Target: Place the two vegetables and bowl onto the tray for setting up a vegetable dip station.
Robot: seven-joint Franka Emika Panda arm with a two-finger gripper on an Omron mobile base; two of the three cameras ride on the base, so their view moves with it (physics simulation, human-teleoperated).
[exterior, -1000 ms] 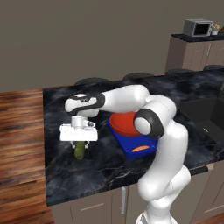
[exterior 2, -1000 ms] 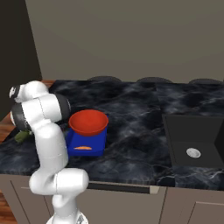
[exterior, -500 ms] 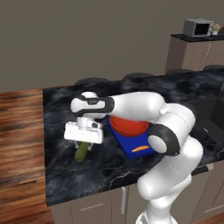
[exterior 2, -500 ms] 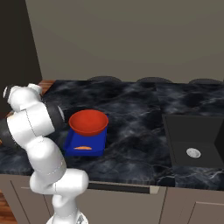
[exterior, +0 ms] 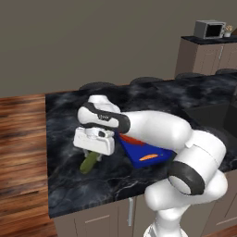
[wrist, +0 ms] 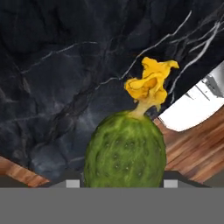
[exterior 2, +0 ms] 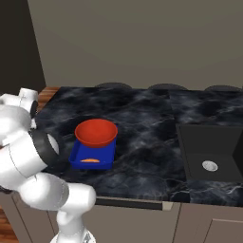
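My gripper point(exterior: 92, 155) is shut on the green vegetable point(exterior: 87, 165), a bumpy pickle-like piece that hangs tilted just over the dark counter, left of the tray. In the hand view the vegetable point(wrist: 126, 151), with a yellow flower at its tip, sits between the jaws of my gripper point(wrist: 121, 181). The blue tray point(exterior 2: 76, 158) lies near the counter's front edge. An orange carrot piece point(exterior 2: 90, 160) lies in its near half. The red-orange bowl point(exterior 2: 96, 133) rests over its far half. From the left base view my arm hides most of the bowl point(exterior: 131, 139), while the tray point(exterior: 139, 160) and carrot point(exterior: 149, 157) show.
The black marble counter point(exterior 2: 142, 118) runs right to a dark sink point(exterior 2: 209, 154). Its left edge drops to a wooden floor point(exterior: 21, 139). A microwave point(exterior: 209, 28) stands on a far cabinet. Dark stool tops line the counter's far edge.
The hand with the vegetable has shifted slightly right, toward the tray. The arm's elbow has swung forward and nearer to the cameras. Tray, bowl and carrot have stayed put.
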